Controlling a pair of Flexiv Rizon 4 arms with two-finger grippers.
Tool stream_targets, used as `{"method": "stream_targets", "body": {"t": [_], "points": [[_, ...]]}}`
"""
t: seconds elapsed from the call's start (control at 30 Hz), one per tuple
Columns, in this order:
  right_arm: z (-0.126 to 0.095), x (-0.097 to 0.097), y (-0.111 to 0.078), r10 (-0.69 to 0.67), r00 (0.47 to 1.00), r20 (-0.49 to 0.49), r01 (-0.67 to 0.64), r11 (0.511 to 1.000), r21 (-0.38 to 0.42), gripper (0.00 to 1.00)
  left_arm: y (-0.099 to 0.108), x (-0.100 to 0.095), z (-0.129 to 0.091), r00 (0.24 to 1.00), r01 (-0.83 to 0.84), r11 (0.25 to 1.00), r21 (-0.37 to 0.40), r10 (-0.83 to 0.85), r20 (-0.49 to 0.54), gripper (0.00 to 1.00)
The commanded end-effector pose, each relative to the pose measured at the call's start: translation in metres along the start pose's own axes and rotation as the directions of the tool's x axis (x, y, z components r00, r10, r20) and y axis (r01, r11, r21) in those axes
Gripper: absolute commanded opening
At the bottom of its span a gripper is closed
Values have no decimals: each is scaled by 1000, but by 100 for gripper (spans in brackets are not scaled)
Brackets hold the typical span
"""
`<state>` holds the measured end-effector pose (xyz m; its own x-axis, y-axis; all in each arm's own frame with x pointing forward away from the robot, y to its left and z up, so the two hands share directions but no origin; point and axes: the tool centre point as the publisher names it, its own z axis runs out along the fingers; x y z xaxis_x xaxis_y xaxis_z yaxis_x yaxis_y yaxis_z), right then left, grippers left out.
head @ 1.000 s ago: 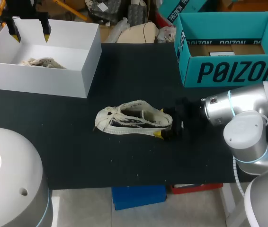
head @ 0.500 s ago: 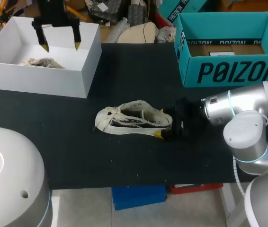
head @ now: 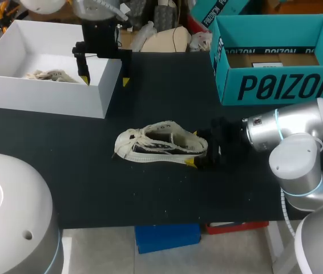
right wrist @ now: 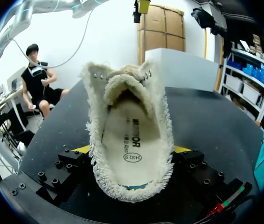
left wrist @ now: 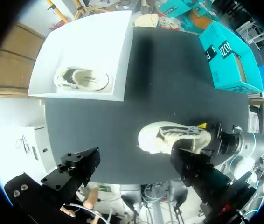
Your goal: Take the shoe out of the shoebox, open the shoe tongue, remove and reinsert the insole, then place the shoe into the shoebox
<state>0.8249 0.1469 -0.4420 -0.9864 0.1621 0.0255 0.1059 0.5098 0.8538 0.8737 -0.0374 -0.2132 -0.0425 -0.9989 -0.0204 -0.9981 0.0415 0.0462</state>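
While the right gripper (head: 200, 149) clamps its heel from both sides, the shoe (head: 160, 144) rests at the middle of the table (head: 167, 194), toe toward the left edge; its printed insole shows in the right wrist view.
Left gripper (head: 104, 73): fingers spread wide, holding nothing, above the right wall of the white shoebox (head: 53, 97).
White shoebox: far-left corner, containing a second shoe (head: 50, 75).
Teal box (head: 281, 85): far-right corner, open top.
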Motion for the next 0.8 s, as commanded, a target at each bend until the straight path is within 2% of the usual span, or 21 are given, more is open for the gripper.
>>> {"method": "stream_targets", "body": {"t": [0.03,0.17,0.2,0.27,0.57,0.67,0.8], "points": [[5,0,-4,1,1000,1,-1,1000,0,0,1,-1,1,1000,1,1000,5,-1,-4,100],[5,0,-4,1,1000,1,-1,1000,0,0,1,-1,1,1000,1,1000,5,-1,-4,100],[5,0,-4,1,1000,1,-1,1000,0,0,0,-6,-1,1000,9,1000,22,-9,-1,100],[5,0,-4,1,1000,1,-1,1000,0,0,7,-4,0,1000,2,999,51,-3,20,100],[5,0,-4,1,1000,1,-1,1000,0,0,45,54,25,984,-104,988,112,86,156,100],[5,0,-4,1,1000,1,-1,1000,0,0,58,72,41,970,-151,983,104,127,207,100],[5,0,-4,1,1000,1,-1,1000,0,0,68,88,58,960,-175,983,57,157,233,100]]}}
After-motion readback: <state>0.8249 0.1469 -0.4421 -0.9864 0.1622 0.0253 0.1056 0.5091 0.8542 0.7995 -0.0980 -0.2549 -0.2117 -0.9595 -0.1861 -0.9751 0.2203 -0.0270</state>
